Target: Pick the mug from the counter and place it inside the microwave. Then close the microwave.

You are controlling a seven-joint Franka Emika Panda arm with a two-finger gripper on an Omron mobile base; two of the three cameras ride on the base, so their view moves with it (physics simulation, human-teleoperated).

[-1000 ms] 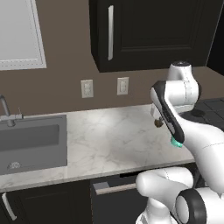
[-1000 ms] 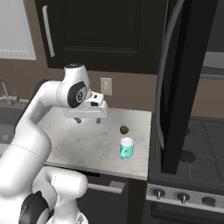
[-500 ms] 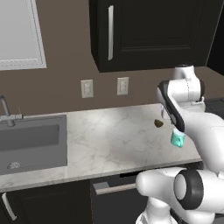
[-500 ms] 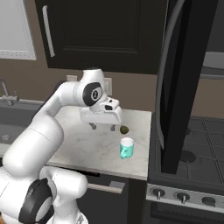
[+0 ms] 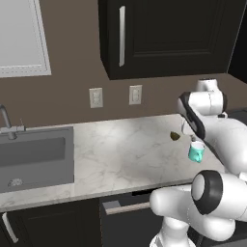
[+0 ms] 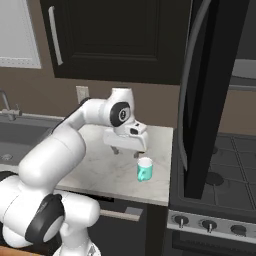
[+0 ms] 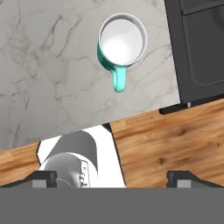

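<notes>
The teal mug (image 6: 144,169) stands upright on the marble counter (image 6: 95,167) near its right end, with a white inside. My gripper (image 6: 126,151) hangs open well above the counter, a little in front and to the left of the mug, pointing down. From the hand view the mug (image 7: 121,41) lies ahead near the top, its handle toward me, and nothing is between my fingertips (image 7: 181,177). In the left base view the mug (image 5: 196,152) sits at the counter's (image 5: 120,154) right end beside my arm. The microwave door (image 6: 200,100) stands open at the right, edge-on; its inside is hidden.
A small olive-brown lump (image 5: 174,136) lies behind the mug. The grey sink (image 5: 34,157) is at the far left. A black stovetop (image 6: 220,172) adjoins the counter on the right, under the open door. Dark wall cabinets (image 5: 164,34) hang above.
My arm has swung to the right across the counter, bringing the open gripper nearer to the mug. The mug has not moved.
</notes>
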